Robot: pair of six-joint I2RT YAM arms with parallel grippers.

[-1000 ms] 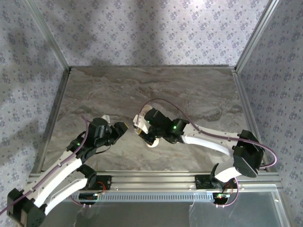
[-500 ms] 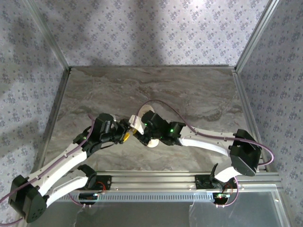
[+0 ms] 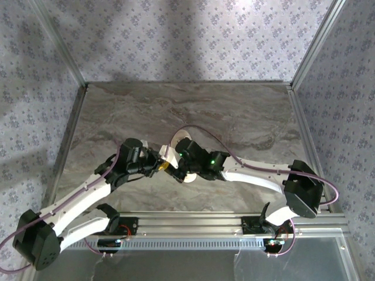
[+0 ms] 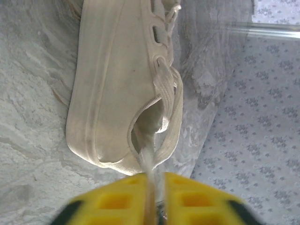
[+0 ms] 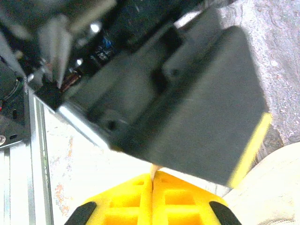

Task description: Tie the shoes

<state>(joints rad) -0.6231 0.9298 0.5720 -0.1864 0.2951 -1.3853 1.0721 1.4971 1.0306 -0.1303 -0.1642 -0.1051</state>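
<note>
The top camera looks down on the table (image 3: 234,111) from behind; both wrist cameras sit close, seemingly sharing the sneaker (image 4: 117,93).

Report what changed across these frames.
The left gripper swung right until it met the right gripper at the cream low-top sneaker. Its fingers are now shut on a white lace. The right gripper barely shifted and stays shut on a thin pale strip, likely lace. The sneaker remains on the marble-patterned table.
</note>
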